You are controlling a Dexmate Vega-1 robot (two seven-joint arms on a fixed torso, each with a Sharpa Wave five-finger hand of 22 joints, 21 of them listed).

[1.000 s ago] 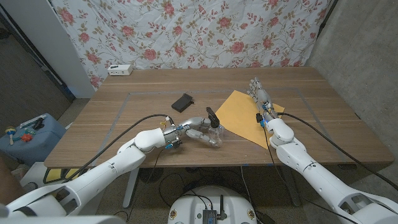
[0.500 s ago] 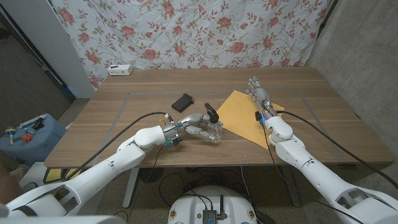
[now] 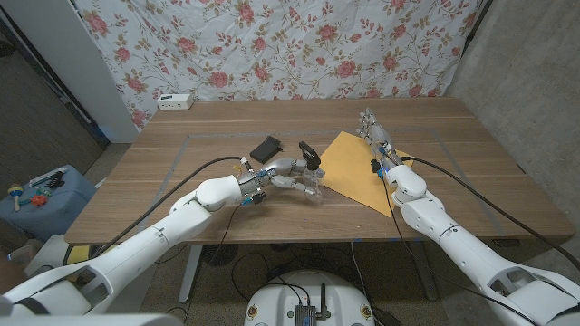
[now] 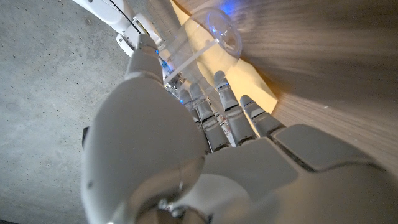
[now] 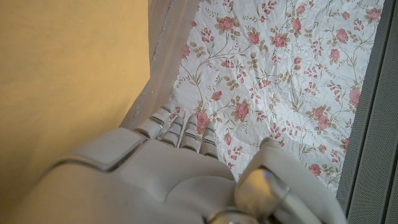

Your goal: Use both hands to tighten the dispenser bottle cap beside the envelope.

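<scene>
L hand [image 3: 283, 174] grips the clear dispenser bottle [image 3: 314, 185], fingers wrapped round its body from the robot's left side; bottle upright just above the tabletop [image 3: 181, 172], black pump cap [image 3: 310, 156] sticking up just above the fingers. In the L wrist view the fingers [image 4: 227, 106] curl round the clear bottle [image 4: 208, 40], w/ the yellow envelope [image 4: 255, 84] right behind it.

Manila envelope [image 3: 362, 167] lies flat just past the bottle on the side away from the L hand, its near edge close to the bottle base; can't tell if bottle overlaps it.

R hand [image 3: 375, 136] holds nothing: fingers straight, close together, reaching away from the robot over the envelope's far corner. Can't tell whether it touches the paper. Well apart from the bottle, w/ most of the envelope between them. R wrist view: back of the R hand [image 5: 168, 174] above yellow envelope [image 5: 68, 74], floral cloth [image 5: 280, 68] beyond.

Small black flat item [image 3: 266, 148] sits on the tabletop just beyond the L hand, near but not touching. White box [image 3: 175, 101] at the far edge, well apart from both hands, by the floral backdrop [image 3: 272, 45].
</scene>
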